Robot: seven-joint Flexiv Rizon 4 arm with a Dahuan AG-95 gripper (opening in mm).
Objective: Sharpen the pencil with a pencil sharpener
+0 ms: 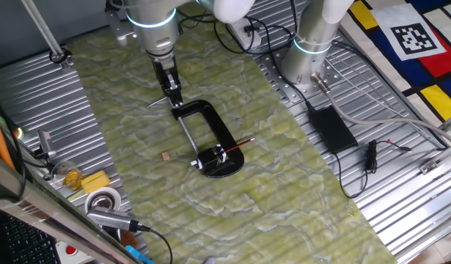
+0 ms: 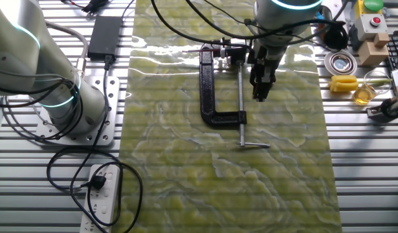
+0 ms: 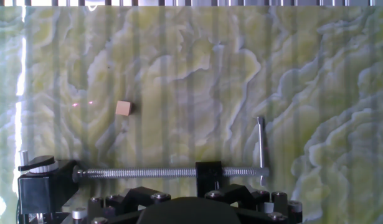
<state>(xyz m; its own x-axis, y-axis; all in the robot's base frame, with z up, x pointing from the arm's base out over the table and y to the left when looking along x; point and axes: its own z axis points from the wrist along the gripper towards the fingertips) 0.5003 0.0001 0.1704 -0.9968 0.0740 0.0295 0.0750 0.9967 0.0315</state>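
The pencil sharpener (image 1: 213,157) is a small black block on a black oval plate (image 1: 226,167), at the screw end of a large black C-clamp. The thin red pencil (image 1: 238,144) lies slanted over the plate with one end at the sharpener. My gripper (image 1: 174,97) hangs over the clamp's other end, well away from the pencil, with its fingers wide open and nothing in them. In the other fixed view the gripper (image 2: 259,94) is beside the clamp's screw. The hand view shows the sharpener (image 3: 38,185) at bottom left; the pencil and my fingertips are out of that view.
The black C-clamp (image 1: 210,121) with its silver screw (image 3: 141,172) lies between gripper and sharpener. A small wooden cube (image 1: 166,155) sits on the green mat, also in the hand view (image 3: 122,108). Tape, a yellow block and tools lie at the table edge (image 1: 97,191).
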